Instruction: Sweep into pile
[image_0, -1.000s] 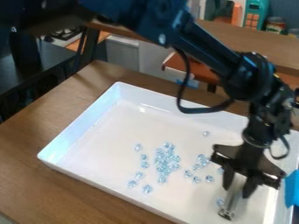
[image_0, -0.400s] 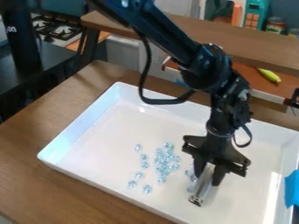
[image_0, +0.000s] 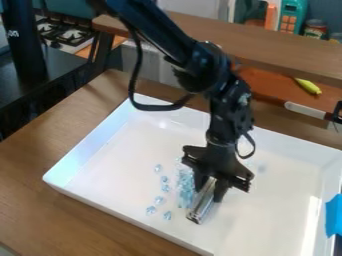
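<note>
Stray beads (image_0: 159, 200) are left from seven to ten o'clock of the pile (image_0: 186, 186), into which others have just been swept, so gathering is advanced. The tool (image_0: 201, 202) is pinched in the gripper (image_0: 209, 194), opened only to its width. Room is offered by the tray (image_0: 284, 200) at three; its rim (image_0: 120, 213) is met at seven.

Bright work area | glare streak, right side of tray (image_0: 90, 152) | dim left background

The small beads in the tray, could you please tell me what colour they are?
The beads are pale, see-through blue; the camera view shows this best.
</note>
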